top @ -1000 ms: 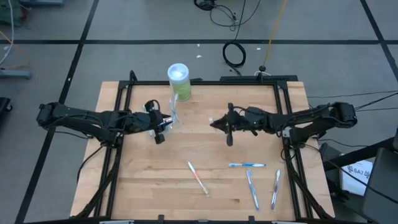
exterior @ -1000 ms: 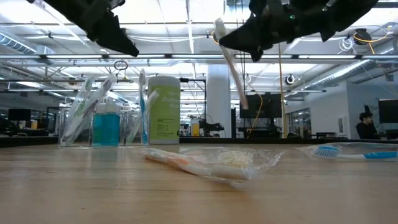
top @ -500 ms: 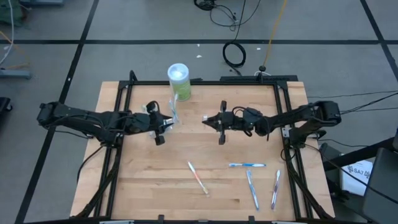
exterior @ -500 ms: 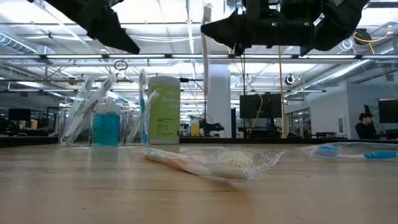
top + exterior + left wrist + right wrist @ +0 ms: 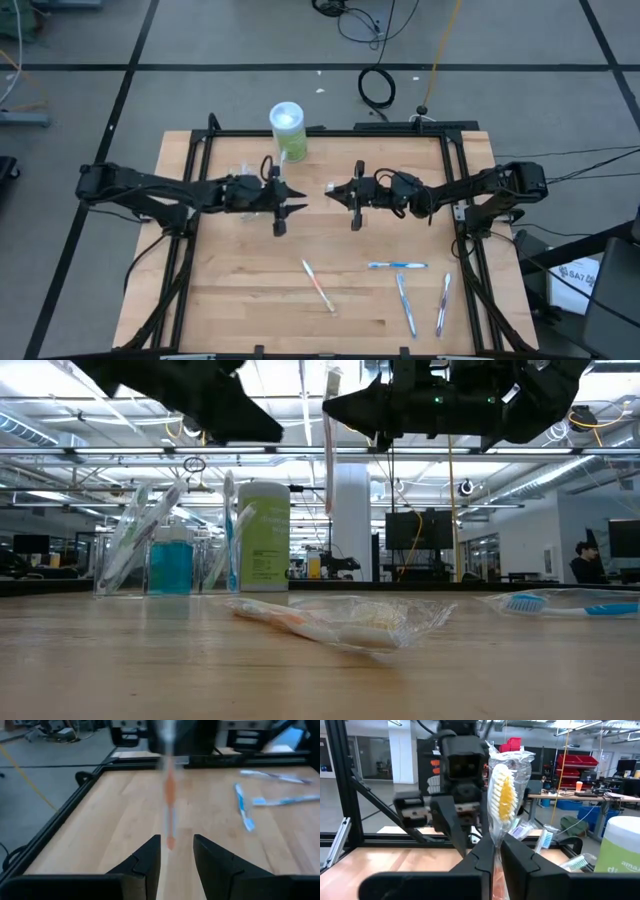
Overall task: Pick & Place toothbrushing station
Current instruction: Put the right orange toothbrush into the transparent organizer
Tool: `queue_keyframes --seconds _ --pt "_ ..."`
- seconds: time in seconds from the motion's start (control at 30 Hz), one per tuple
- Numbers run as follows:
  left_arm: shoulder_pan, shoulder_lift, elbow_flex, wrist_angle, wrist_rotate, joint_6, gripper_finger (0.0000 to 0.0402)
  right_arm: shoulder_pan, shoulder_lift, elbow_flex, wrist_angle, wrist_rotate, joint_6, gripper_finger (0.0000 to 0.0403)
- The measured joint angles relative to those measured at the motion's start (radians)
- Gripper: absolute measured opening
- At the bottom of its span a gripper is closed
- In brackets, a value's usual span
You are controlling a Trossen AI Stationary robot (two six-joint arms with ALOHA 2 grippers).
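high view: the two arms meet nose to nose over the middle of the counter [image 5: 230,300]. the right tool [image 5: 350,197] sits just right of centre, pinched on a wrapped toothbrush [image 5: 357,203]. the left tool [image 5: 285,208] faces it from the left, a small gap between them, with the right arm nearer the brush. the clear cup [image 5: 275,172] and the green container [image 5: 288,130] lie behind the left arm, toward the far edge. four loose toothbrushes lie on the near half, one orange [image 5: 318,285], three blue [image 5: 404,290].

low view: the held brush hangs from the right tool [image 5: 345,405] with its long axis upright, well above the wood. the cup [image 5: 165,545] with brushes and a blue tube stands to one side, beside the green container [image 5: 264,536]. a wrapped brush [image 5: 335,623] lies flat in front.

left wrist view: the left tool's fingers [image 5: 145,862] are narrowly parted, empty, and the held brush [image 5: 170,800] stands upright straight ahead, in line with the gap.

right wrist view: the right tool's fingers [image 5: 481,865] are closed on the wrapped brush [image 5: 504,800], bristle end up. the left tool [image 5: 447,815] faces it just beyond.

judgement: this looks like a handover, and it turns on the upright shaft staying centred in the left tool's gap.
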Motion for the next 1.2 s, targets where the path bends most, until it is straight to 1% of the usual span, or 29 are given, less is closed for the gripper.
queue_keyframes --seconds 0.1,0.23,0.33,0.43,0.57,0.67,0.77,0.87,1.03,1.2 --pt "0.037 0.042 0.0 0.053 0.05 -0.003 0.0142 0.0 0.0 0.0 0.001 0.0 0.0 0.0015" --pt "0.073 0.09 0.0 0.159 0.155 -0.009 0.0187 0.0 0.0 0.0 0.001 0.0 0.0 0.0015" --pt "0.085 0.115 0.0 0.255 0.175 -0.001 0.0217 0.0 0.0 0.0 0.001 0.0 0.0 0.0015" --pt "0.092 0.132 0.0 0.321 0.176 -0.001 0.0235 0.0 0.0 0.0 0.005 0.0 -0.001 0.0015" --pt "0.103 0.133 0.0 0.343 0.226 -0.001 0.0237 -0.002 0.0 0.0 0.005 0.001 -0.001 0.0015" --pt "0.106 0.133 0.0 0.381 0.249 -0.012 0.0227 -0.004 0.0 0.0 0.007 0.001 -0.001 0.0015" --pt "0.108 0.132 0.0 0.395 0.252 -0.008 0.0214 -0.007 0.0 0.0 0.01 0.003 -0.001 0.0015" --pt "0.118 0.134 0.0 0.388 0.252 -0.051 0.0204 -0.008 0.0 0.0 0.028 0.003 -0.001 0.0015" --pt "0.143 0.191 0.01 0.434 0.267 -0.088 0.02 -0.008 -0.001 0.0 0.052 0.003 0.0 0.0015" --pt "0.148 0.286 0.107 0.431 0.313 -0.076 0.02 -0.01 -0.001 0.0 0.052 0.003 -0.001 0.0015"
